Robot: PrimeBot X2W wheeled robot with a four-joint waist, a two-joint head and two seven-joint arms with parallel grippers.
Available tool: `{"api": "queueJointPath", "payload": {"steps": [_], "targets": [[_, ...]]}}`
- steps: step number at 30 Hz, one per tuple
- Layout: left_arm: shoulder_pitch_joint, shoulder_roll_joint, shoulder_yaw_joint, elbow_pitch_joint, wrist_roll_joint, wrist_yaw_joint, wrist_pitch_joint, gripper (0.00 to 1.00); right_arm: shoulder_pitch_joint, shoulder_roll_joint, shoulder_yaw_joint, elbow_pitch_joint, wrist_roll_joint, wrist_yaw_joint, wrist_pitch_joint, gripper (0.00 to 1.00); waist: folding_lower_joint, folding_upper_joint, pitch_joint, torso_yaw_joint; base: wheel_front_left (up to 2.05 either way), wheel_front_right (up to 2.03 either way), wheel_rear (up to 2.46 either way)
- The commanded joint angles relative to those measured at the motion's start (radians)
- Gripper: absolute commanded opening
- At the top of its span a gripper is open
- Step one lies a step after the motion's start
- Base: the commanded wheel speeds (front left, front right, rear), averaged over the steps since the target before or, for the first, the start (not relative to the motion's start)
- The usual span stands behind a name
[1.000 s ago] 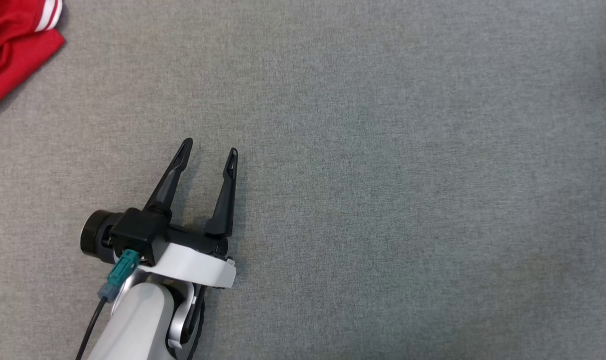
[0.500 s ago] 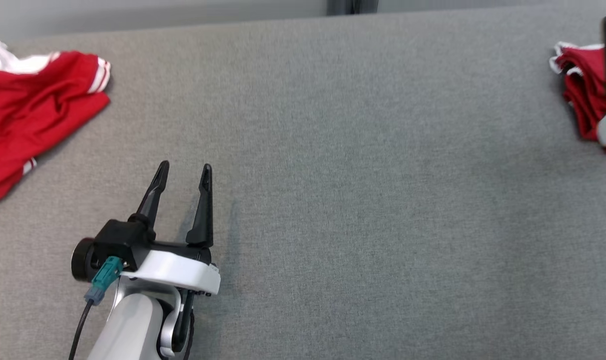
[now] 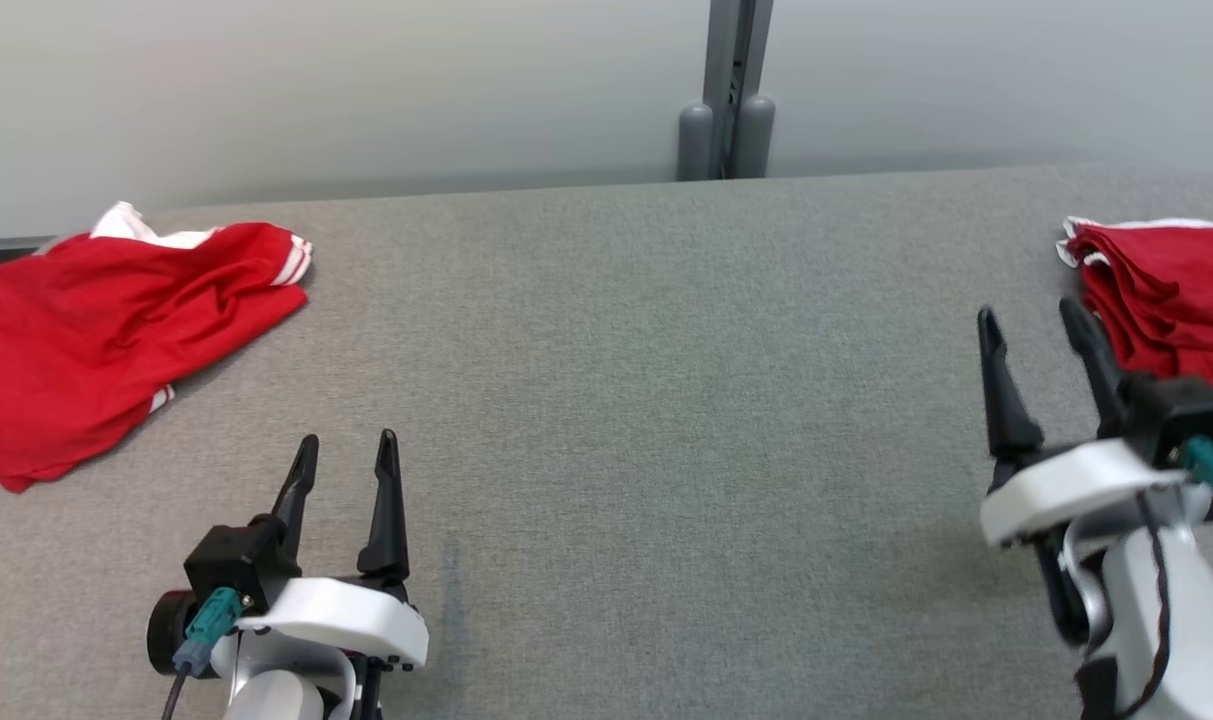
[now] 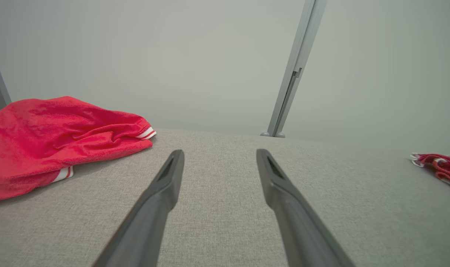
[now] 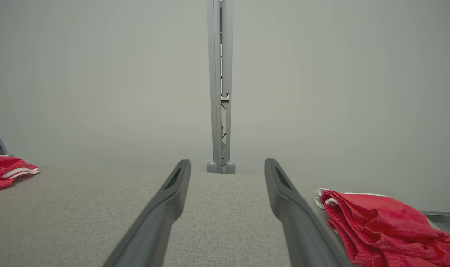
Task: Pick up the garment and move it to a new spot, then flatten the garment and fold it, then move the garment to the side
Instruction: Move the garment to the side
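**A:** Near stuff first. Grippers?

**B:** The left gripper [image 3: 348, 438] sits low on the left over the grey woven fabric table top [image 3: 646, 420]. Its fingers [image 4: 165, 185] are spread w/ nothing betw. them. The right gripper [image 3: 1028, 312] is on the right and a bit further out, also parted & empty. Both sets of tips point away from the robot.

**A:** And the clothes?

**B:** Two items. The loose red garment with white-striped cuffs [image 3: 96, 330] lies crumpled at the far left of the table, beyond & left of the left gripper and well apart from its fingertips. Its long axis runs diagonally, near-left to far-right, and the striped sleeve end points right, toward the table's middle. There's a white bit at its far edge.

**A:** The other one?

**B:** The folded red garment stack with white trim [image 3: 1161, 290] is at the far right, partly cut off by the frame edge. Its long axis runs approx. near-to-far. It lies just beside the right gripper's outer finger, on the outside, not betw. the two fingers. Touching or not — can't tell.

**A:** Further back?

**B:** A grey metal post [image 3: 726, 90] stands upright behind the table's far edge, about mid — w/ a pale grey wall [image 3: 366, 90] behind it.
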Motion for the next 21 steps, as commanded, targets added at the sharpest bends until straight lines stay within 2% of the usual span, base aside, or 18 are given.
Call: {"api": "queueJointPath", "payload": {"steps": [1, 6, 12, 21], "targets": [[0.006, -0.001, 0.002, 0.004, -0.002, 0.000, -0.004, 1.00, 0.037, 0.009, -0.010, -0.019, -0.013, 0.000, 0.000, 1.00, 0.0000, 0.0000, -0.021, 0.020, 0.00, 0.00, 0.00], [0.033, -0.009, -0.001, 0.017, 0.013, -0.002, -0.005, 1.00, 0.180, 0.050, -0.029, -0.132, -0.026, 0.000, 0.008, 1.00, 0.0000, 0.0000, -0.049, 0.045, 0.00, 0.00, 0.00], [0.062, -0.015, -0.005, 0.023, 0.012, -0.010, -0.004, 1.00, 0.318, 0.055, -0.019, -0.229, 0.051, 0.000, 0.004, 1.00, 0.0000, 0.0000, -0.066, 0.065, 0.00, 0.00, 0.00], [0.067, -0.022, 0.002, 0.027, 0.013, -0.014, -0.005, 1.00, 0.364, 0.056, 0.005, -0.283, 0.066, 0.000, 0.012, 1.00, 0.0000, 0.0000, -0.071, 0.062, 0.00, 0.00, 0.00]]}}
